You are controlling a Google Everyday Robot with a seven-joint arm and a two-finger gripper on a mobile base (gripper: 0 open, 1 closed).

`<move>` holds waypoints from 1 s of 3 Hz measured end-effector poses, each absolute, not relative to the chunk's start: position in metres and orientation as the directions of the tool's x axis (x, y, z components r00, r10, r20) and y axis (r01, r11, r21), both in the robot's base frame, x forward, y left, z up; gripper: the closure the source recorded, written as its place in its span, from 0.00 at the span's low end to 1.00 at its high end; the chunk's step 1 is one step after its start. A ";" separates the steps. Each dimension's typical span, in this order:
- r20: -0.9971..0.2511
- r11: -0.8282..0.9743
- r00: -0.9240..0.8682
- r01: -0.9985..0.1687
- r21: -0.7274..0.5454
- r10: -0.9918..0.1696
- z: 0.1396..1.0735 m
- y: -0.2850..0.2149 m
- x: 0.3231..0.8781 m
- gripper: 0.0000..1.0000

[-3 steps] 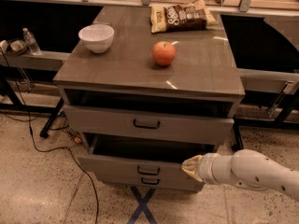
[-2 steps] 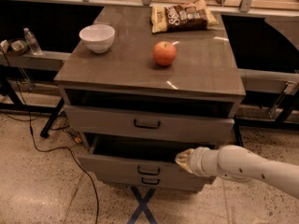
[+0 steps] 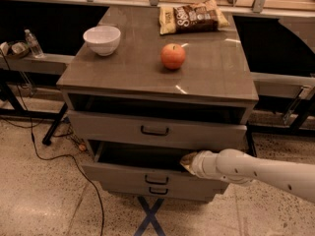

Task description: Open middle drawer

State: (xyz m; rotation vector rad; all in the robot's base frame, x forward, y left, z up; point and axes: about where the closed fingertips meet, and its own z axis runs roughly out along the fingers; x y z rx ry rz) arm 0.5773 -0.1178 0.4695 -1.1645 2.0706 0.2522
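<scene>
The grey-brown cabinet (image 3: 147,77) has three drawers with small black bar handles. The middle drawer (image 3: 123,176) stands pulled out, its dark inside showing above its front, and its handle (image 3: 156,180) faces me. The top drawer (image 3: 108,127) also sits slightly out. The bottom drawer (image 3: 187,193) shows just below the middle one. My gripper (image 3: 187,160) comes in from the right on a white arm. Its tan tip lies at the top edge of the middle drawer's front, right of the handle.
On the cabinet top stand a white bowl (image 3: 102,39), a red apple (image 3: 173,56) and a bag of chips (image 3: 192,15). A black cable (image 3: 64,163) runs over the floor at the left. Blue tape (image 3: 150,218) marks the floor in front. A bottle (image 3: 33,43) stands at far left.
My gripper has moved left, back and down, in over the top edge of the middle drawer's front. The drawers and the things on top have stayed where they were.
</scene>
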 end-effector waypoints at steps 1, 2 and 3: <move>-0.657 0.587 -0.353 -0.791 -0.170 -0.666 0.452 -0.127 0.581 1.00; -0.609 0.592 -0.385 -0.787 -0.176 -0.693 0.447 -0.146 0.561 1.00; -0.574 0.582 -0.398 -0.794 -0.174 -0.715 0.449 -0.157 0.539 1.00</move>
